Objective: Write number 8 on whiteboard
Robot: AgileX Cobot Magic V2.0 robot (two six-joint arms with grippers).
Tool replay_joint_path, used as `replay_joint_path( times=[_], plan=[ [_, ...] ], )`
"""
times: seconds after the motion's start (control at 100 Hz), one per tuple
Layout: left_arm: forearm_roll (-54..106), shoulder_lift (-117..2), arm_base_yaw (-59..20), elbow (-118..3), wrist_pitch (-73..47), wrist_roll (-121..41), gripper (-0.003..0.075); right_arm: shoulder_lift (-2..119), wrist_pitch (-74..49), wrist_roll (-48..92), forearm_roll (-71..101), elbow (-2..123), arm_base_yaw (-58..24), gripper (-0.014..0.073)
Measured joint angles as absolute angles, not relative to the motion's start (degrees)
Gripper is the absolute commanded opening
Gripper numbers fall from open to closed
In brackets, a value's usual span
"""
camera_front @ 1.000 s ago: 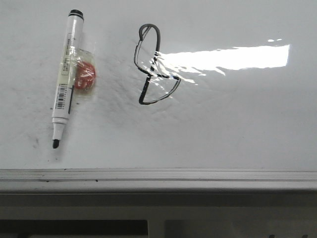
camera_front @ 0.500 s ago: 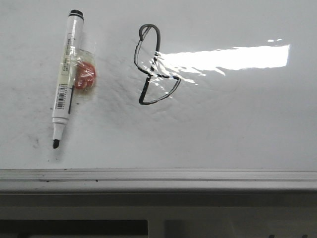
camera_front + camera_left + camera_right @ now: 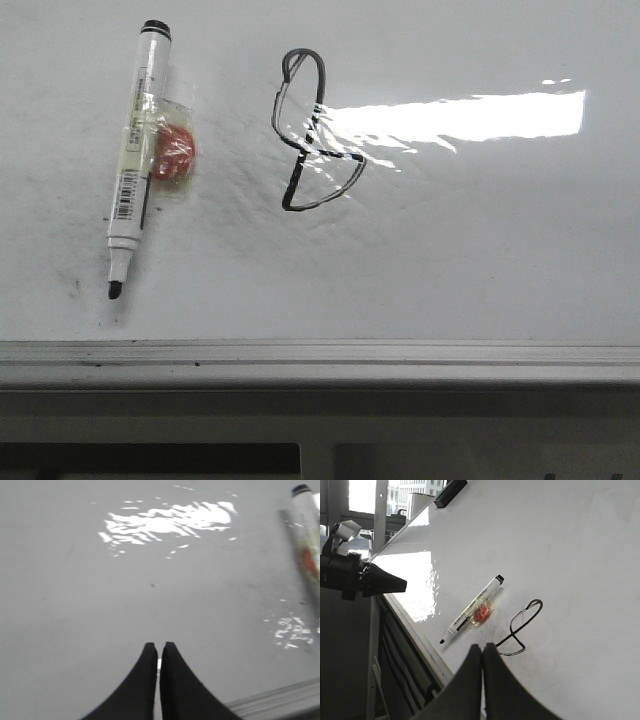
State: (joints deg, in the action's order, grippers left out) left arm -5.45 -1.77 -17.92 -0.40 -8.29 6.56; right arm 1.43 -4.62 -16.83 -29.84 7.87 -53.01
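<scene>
The glossy whiteboard [image 3: 480,260] lies flat, glare streaking its right half, a grey frame edge along the near side. At left lies an uncapped marker [image 3: 133,160] with a red tag taped on, tip toward the frame. Right of it stands the number 8 [image 3: 313,135], slanted and closed. The left end effector [image 3: 158,655] and right end effector [image 3: 483,652] are pinched together, empty. Risk: the bare nib could dry out, or a low-sweeping arm could smear the ink.

Marker [image 3: 472,612] lies on the whiteboard [image 3: 570,555] beside the number 8 [image 3: 521,628].
</scene>
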Motion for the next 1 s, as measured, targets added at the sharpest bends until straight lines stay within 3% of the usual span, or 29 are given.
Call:
replay_joint_path(
  times=[0.41, 1.0],
  plan=[
    [-3.2, 0.3, -5.0, -0.4, -18.9, 6.6, -0.002, 1.4, -4.7, -16.8, -29.8, 7.9, -53.0, -0.0069],
    [-3.1, 0.3, -2.3, -0.4, -19.2, 6.7, -0.002, 1.4, -4.7, -16.8, -29.8, 7.9, -53.0, -0.0069]
  ],
)
